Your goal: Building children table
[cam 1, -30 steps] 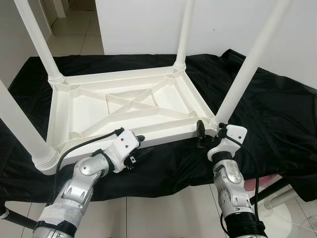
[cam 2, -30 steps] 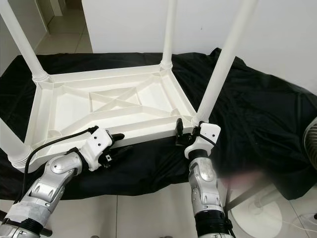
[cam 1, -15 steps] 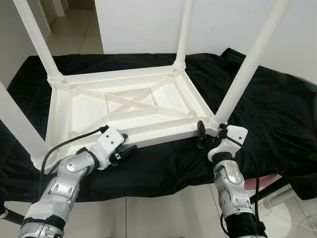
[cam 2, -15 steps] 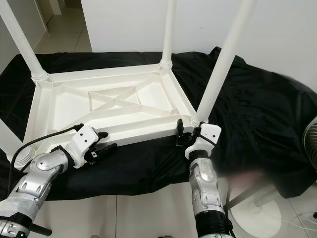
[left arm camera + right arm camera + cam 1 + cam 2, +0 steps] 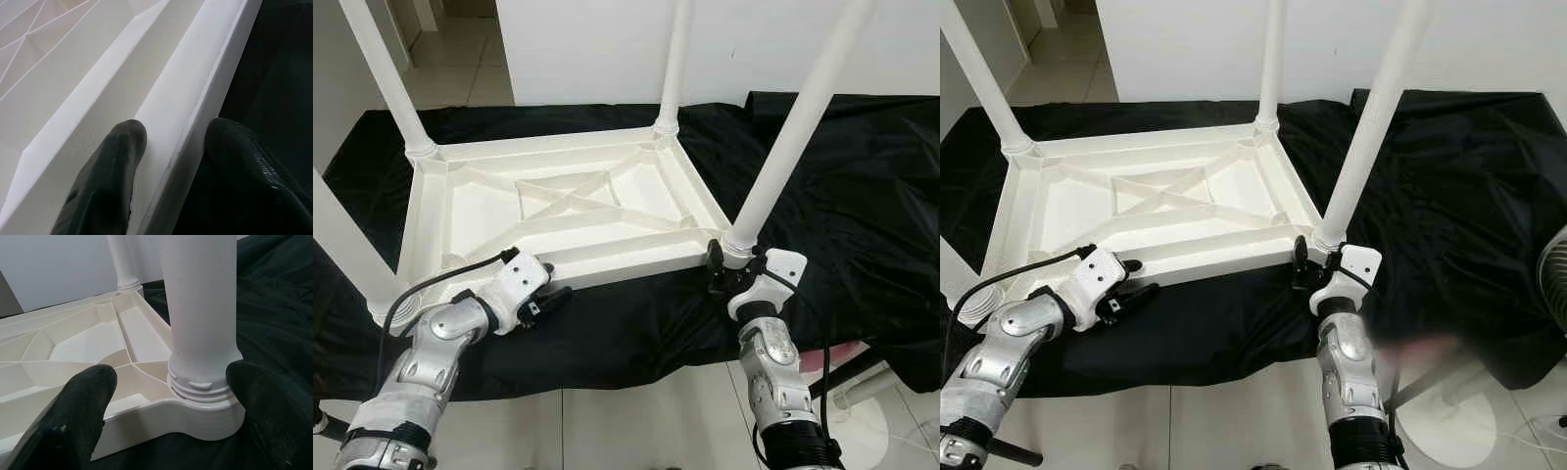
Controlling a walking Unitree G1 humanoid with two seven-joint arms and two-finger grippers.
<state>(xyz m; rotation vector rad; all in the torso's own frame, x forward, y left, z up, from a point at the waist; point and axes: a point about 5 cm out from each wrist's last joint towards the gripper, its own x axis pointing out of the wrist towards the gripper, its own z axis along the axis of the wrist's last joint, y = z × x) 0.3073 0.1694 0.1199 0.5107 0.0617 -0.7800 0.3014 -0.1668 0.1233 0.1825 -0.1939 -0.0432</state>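
Left eye view: upturned children's table [image 5: 558, 211] with both grippers stationed along its near rim, after the left gripper's shift along that rim.

Nearest the camera, at lower left of the frame, the left gripper [image 5: 551, 297] has been carried further left along the near rim since a second ago; in the left wrist view its fingers [image 5: 110, 181] are seen spread astride the rim edge, one on the white inner ledge, one over the black cloth [image 5: 862, 196]. At lower right, the right gripper [image 5: 729, 277] has stayed at the near right corner, its fingers [image 5: 73, 411] held apart on either side of the near right leg [image 5: 788, 132] at its threaded socket, not visibly pressing it. Farther off, the three other legs stand seated in their corners. All four legs appear fitted; a wider two-handed hold for lifting or turning the table is judged to be in preparation.
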